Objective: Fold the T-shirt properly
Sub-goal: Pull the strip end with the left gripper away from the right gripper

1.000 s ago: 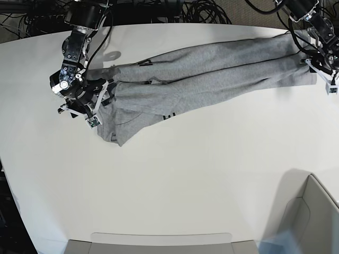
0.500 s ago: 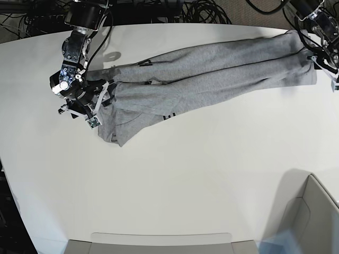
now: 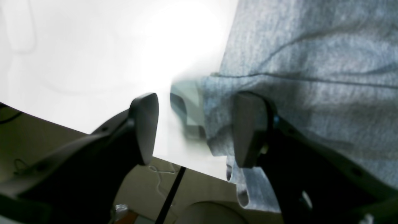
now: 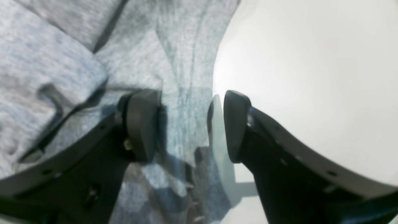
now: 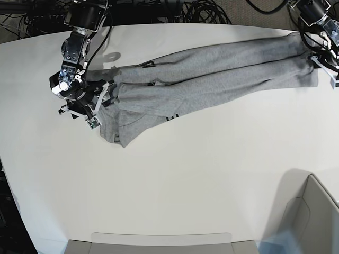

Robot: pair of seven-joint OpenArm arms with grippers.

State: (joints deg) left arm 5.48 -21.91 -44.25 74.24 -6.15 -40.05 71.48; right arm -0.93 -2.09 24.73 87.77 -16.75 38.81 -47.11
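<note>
The light heather-grey T-shirt (image 5: 212, 71) lies stretched in a long band across the white table (image 5: 185, 174), from lower left to upper right. A little black lettering shows at its lower edge. My right gripper (image 5: 95, 106) is at the shirt's left end. In the right wrist view its jaws (image 4: 186, 124) stand apart, with a strip of shirt (image 4: 183, 93) between them. My left gripper (image 5: 323, 66) is at the shirt's right end, by the table edge. In the left wrist view it (image 3: 196, 130) is open, one finger (image 3: 248, 130) against the shirt (image 3: 311, 77), the other over bare table.
A grey bin (image 5: 312, 211) stands at the front right corner. A flat tray edge (image 5: 159, 241) lies along the front. Cables (image 5: 201, 10) lie behind the table. The shirt's right hem lies by the table edge (image 3: 192, 166).
The left gripper has moved down and back a little at the shirt's right end. The shirt has shifted slightly to the right. The right arm has barely moved.
</note>
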